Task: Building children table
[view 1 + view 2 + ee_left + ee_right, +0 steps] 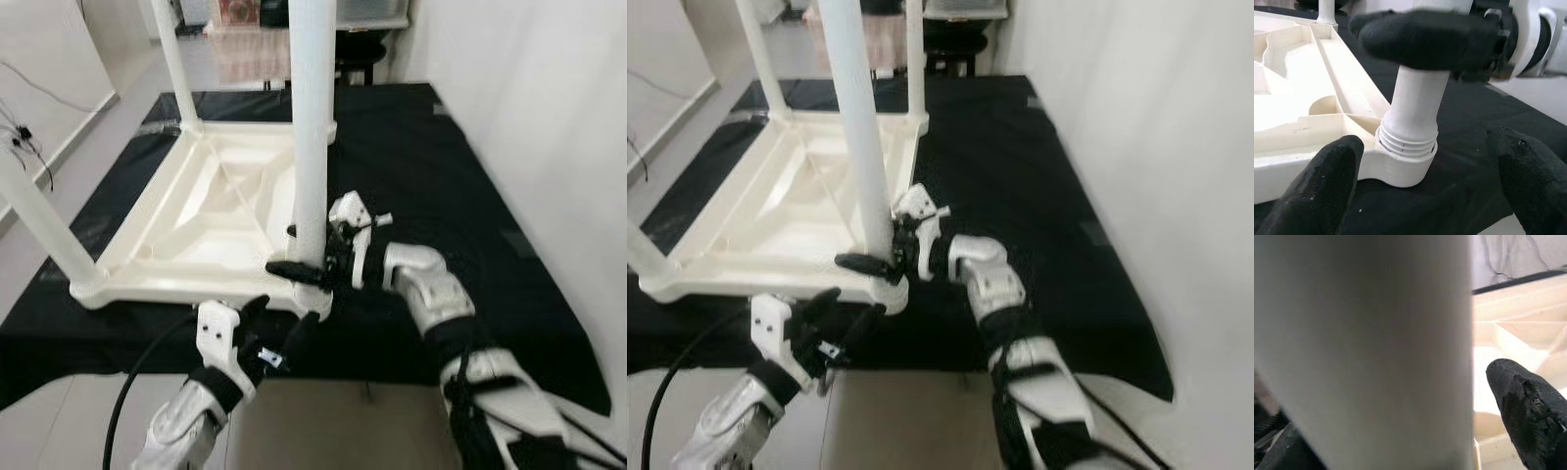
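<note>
The white plastic children's table [196, 230] lies upside down on a black mat [421, 166], with its legs pointing up, and the near leg [313, 127] stands in the corner socket [1403, 164] closest to the robot, where its threaded end is seen entering the socket. The right gripper [312, 262] is open around this leg just above the socket, one black finger on each side of it. The left gripper [279, 328] hovers low in front of the same corner with its fingers [1317, 191] spread apart, holding nothing.
</note>
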Robot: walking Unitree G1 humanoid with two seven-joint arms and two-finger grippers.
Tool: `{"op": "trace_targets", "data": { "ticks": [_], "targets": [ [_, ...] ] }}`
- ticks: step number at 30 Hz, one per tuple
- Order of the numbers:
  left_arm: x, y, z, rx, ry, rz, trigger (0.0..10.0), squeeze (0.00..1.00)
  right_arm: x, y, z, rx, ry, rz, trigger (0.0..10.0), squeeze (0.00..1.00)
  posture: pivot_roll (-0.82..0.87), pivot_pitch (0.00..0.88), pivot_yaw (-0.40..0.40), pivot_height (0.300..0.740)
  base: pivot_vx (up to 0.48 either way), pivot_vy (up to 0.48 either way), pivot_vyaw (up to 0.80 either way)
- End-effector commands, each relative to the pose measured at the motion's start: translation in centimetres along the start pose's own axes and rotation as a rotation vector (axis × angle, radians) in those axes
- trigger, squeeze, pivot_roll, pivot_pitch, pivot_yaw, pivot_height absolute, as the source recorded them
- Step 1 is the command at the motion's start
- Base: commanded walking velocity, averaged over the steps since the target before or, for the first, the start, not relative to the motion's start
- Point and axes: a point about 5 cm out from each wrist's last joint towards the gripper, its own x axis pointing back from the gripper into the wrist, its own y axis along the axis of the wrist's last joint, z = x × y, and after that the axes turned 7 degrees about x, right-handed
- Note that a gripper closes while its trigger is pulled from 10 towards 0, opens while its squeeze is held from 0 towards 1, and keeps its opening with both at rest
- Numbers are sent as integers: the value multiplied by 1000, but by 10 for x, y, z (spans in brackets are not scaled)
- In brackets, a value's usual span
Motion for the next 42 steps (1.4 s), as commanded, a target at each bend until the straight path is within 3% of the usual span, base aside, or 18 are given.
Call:
{"op": "trace_targets", "data": {
  "ticks": [1,9,17,18,20,21,22,23,24,25,27,31,32,33,34,36,37,42],
  "targets": [
    [0,-3,2,3,11,8,10000,0,-5,-1,1,-33,40,-14,0,0,-3,31,-16,740,0,0,0],
    [0,-3,1,3,13,4,10000,0,-1,-3,-2,-64,47,-30,0,0,-3,37,-16,740,0,0,0],
    [2,-3,-2,5,9,2,10000,0,18,-13,-4,-2,-40,-27,0,0,-11,63,-22,740,0,0,0],
    [3,-2,-2,4,10,2,10000,0,14,-23,-5,28,-291,25,0,0,-13,72,-27,740,0,0,0],
    [3,-2,-2,4,10,2,10000,0,14,-23,-5,28,-291,25,0,0,-13,72,-27,740,0,0,0],
    [4,-1,-1,3,12,1,10000,0,21,-40,-4,-24,-710,98,0,0,-22,82,-26,740,0,0,0],
    [4,-1,-1,3,12,1,10000,0,21,-40,-4,-24,-710,98,0,0,-22,82,-26,740,0,0,0],
    [5,0,0,2,14,0,10000,0,21,-57,21,-25,-868,147,0,0,-21,91,-3,740,0,0,0],
    [5,1,1,1,15,0,10000,0,22,-65,39,-27,-946,167,0,0,-21,91,-3,740,0,0,0],
    [5,1,1,1,15,0,10000,0,22,-65,39,-27,-946,167,0,0,-21,91,-3,740,0,0,0],
    [5,0,3,-2,16,5,10000,0,7,-62,48,43,-828,156,0,0,-10,77,-11,740,0,0,0],
    [6,0,4,-3,17,8,10000,0,1,-61,45,70,-776,153,0,0,-19,71,2,740,0,0,0],
    [5,0,4,-3,18,8,10000,0,0,-61,45,67,-765,149,4431,0,-16,75,-1,740,0,0,0],
    [5,0,4,-3,18,8,10000,0,0,-61,45,67,-765,149,4431,0,-16,75,-1,740,0,0,0],
    [4,0,4,-4,20,6,10000,0,-2,-56,39,75,-736,122,10000,333,-17,67,-4,740,0,0,0],
    [4,0,4,-4,20,6,10000,0,-2,-56,39,75,-736,122,10000,333,-17,67,-4,740,0,0,0],
    [3,0,4,-5,20,5,10000,0,-4,-46,35,67,-690,68,10000,1000,-17,67,-5,740,0,0,0],
    [3,0,5,-5,22,4,10000,0,-9,-20,17,9,-509,-59,10000,1000,-13,59,-2,740,0,0,0]
  ]
}}
